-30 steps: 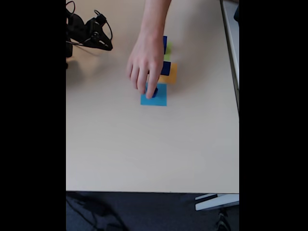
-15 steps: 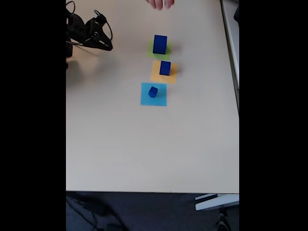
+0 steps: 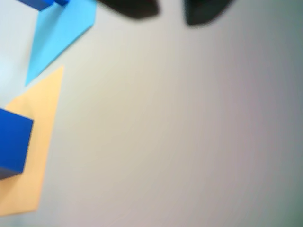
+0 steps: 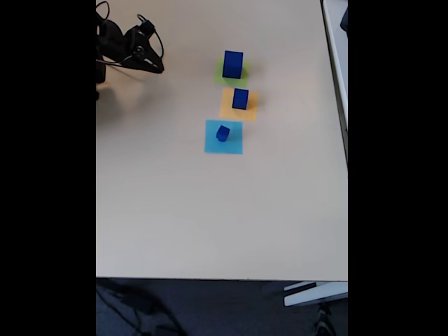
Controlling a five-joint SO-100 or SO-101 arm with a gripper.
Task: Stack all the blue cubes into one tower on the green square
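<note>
In the fixed view, three blue cubes stand in a row. The largest cube is on the green square. A medium cube sits on an orange square, and a small cube on a light-blue square. My gripper hangs at the table's far left, well apart from all of them. In the wrist view its two dark, blurred fingertips enter from the top edge with a narrow gap and nothing between them. There the medium cube is at the left edge.
The wrist view also shows the orange square, the light-blue square and a corner of the small cube. The beige table has its front edge near the bottom of the fixed view and a pale strip along its right side.
A person's hand that was setting the small cube on the light-blue square has pulled back past the far edge and is gone. The arm has not moved.
</note>
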